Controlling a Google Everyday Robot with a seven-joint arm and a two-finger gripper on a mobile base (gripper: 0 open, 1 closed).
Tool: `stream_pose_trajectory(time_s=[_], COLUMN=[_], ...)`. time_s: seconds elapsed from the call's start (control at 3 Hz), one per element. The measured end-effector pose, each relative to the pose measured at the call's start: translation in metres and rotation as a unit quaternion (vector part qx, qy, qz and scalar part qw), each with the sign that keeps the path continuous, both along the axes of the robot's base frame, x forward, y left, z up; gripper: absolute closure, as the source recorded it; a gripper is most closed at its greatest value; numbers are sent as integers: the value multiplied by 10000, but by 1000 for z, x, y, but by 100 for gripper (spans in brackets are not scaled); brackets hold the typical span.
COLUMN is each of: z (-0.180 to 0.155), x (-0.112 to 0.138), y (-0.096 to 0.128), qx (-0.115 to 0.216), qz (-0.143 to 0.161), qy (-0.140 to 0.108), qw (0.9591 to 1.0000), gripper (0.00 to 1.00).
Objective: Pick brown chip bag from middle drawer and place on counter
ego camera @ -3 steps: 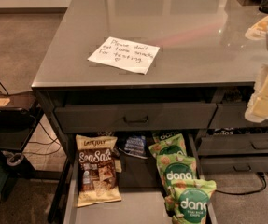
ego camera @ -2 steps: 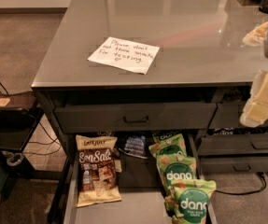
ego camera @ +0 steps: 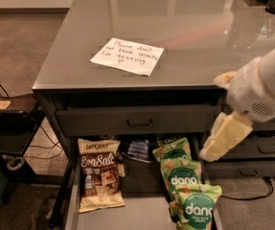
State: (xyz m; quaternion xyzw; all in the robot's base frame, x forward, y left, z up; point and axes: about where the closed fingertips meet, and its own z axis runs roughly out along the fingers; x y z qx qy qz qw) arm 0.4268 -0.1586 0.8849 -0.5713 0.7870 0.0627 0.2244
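Observation:
The brown chip bag (ego camera: pixel 98 176) lies flat on the left side of the open middle drawer (ego camera: pixel 71 195), label up. My gripper (ego camera: pixel 214 123) comes in from the right on a white arm. It hangs in front of the counter (ego camera: pixel 185 18) edge, above the drawer's right side and well to the right of the brown bag. Its cream fingers (ego camera: pixel 223 139) point down and left; they stand apart with nothing between them.
Several green "dang" bags (ego camera: pixel 181 176) fill the drawer's right side, with a small dark blue packet (ego camera: pixel 138 148) at the back. A handwritten note (ego camera: pixel 127 56) lies on the counter. The top drawer (ego camera: pixel 139 121) is slightly out. A black stand (ego camera: pixel 7 114) and cables are at left.
The gripper has moved left and down from the right edge of view, towards the open drawer. The bags and note have not moved.

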Motion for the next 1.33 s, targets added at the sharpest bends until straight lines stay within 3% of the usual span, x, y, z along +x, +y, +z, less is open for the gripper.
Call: stream_pose_trajectory(time_s=[0.67,1.0,1.33], z=[-112,-162,-162], x=[7,8,8], y=[85,125,125], qx=[753,1061,1061], qz=[-110,-318,-317], qy=[275,677,677], qw=[9967,9915,9915], gripper=[0,0,0])
